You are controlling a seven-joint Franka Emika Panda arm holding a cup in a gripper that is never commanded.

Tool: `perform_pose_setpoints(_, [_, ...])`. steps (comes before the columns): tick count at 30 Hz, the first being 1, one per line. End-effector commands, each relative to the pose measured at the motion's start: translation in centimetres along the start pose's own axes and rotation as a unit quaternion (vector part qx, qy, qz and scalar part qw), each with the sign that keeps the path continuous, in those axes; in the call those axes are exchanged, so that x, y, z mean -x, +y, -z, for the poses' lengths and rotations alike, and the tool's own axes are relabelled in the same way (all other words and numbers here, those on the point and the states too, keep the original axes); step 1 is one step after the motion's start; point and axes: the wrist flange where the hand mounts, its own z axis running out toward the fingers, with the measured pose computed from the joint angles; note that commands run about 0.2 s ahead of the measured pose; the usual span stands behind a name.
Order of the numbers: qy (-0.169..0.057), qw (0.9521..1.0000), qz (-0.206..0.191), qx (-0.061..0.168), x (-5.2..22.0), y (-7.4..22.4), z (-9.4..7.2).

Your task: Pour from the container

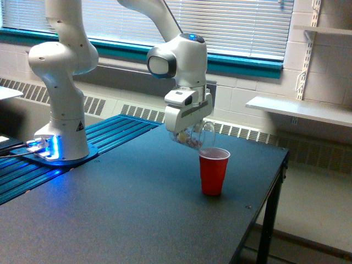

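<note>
We see the gripper (187, 127) hanging from the white arm (179, 55) above the middle of the dark table (121, 209). Its fingers are mostly hidden behind the gripper's white housing, so we cannot make out how wide they stand; what we can tell is that they clamp the container (193, 137), a small clear cup with a round open mouth, which sits right under the housing. Pale and pinkish bits show through its see-through wall.

The container is tipped over toward the exterior view's right, its mouth lowered just above the far-left part of the rim of the red cup (213, 171). Whether the two touch, we cannot tell. The red cup stands upright on the table, near the right edge, a little nearer to us than the gripper.

The arm comes down from the top of the view, bends at a rounded wrist joint with a dark cap facing left, and points its hand downward with a slight tilt toward the red cup. The arm's base (61, 143) stands at the far left on a blue ribbed surface (33, 181), lit with a blue glow.
</note>
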Motion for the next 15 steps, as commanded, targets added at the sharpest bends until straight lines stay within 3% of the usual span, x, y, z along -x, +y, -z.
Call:
perform_pose_setpoints(1, [-0.007, 0.9999, -0.012, -0.009, -0.23, -0.27, 0.91])
perform_pose_setpoints(15, [-0.043, 0.9982, -0.037, -0.020, -0.68, -0.85, 1.21])
